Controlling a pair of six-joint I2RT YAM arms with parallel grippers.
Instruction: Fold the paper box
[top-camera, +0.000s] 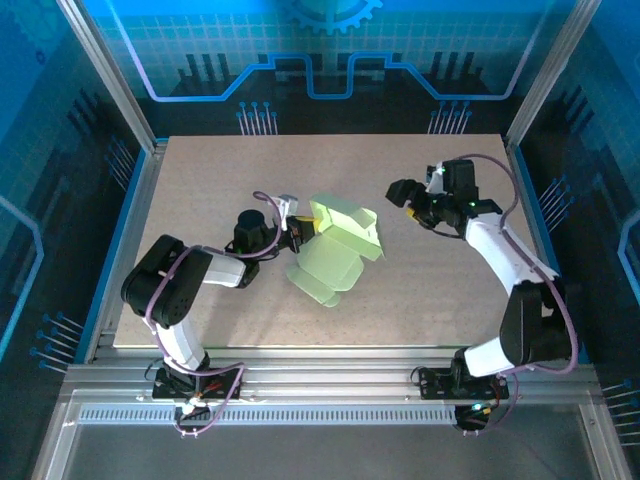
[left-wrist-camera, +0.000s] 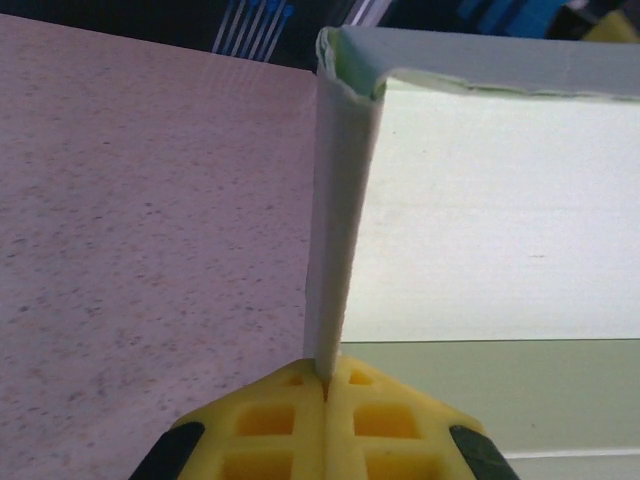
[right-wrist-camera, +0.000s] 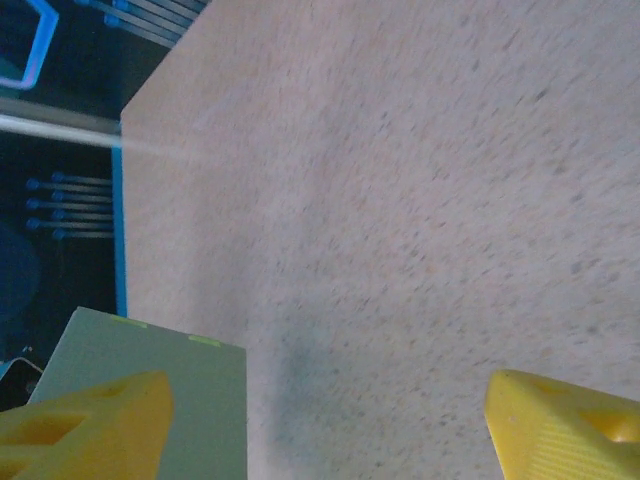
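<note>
Half-folded paper box (top-camera: 338, 248) of pale lime-green card, plain and unmarked, sits near the middle of the table (top-camera: 200, 300), slightly left. Its far part is raised into a slanted, partly formed shell, while rounded tabs (top-camera: 318, 280) spread flat on the near side. A narrow flap (left-wrist-camera: 335, 230) stands on edge beside a broad panel (left-wrist-camera: 490, 220), pinched by the left gripper (left-wrist-camera: 325, 385).

Left arm (top-camera: 190, 275): is reaching forward and to the right, elbow bent low; left gripper (left-wrist-camera: 327, 372) is pinching both yellow fingers tight on a thin upright flap of the paper box (left-wrist-camera: 340, 230). Right arm (top-camera: 495, 245): is stretching forward and to the left; right gripper (right-wrist-camera: 325, 415) is hovering with fingers spread wide, gripping nothing
</note>
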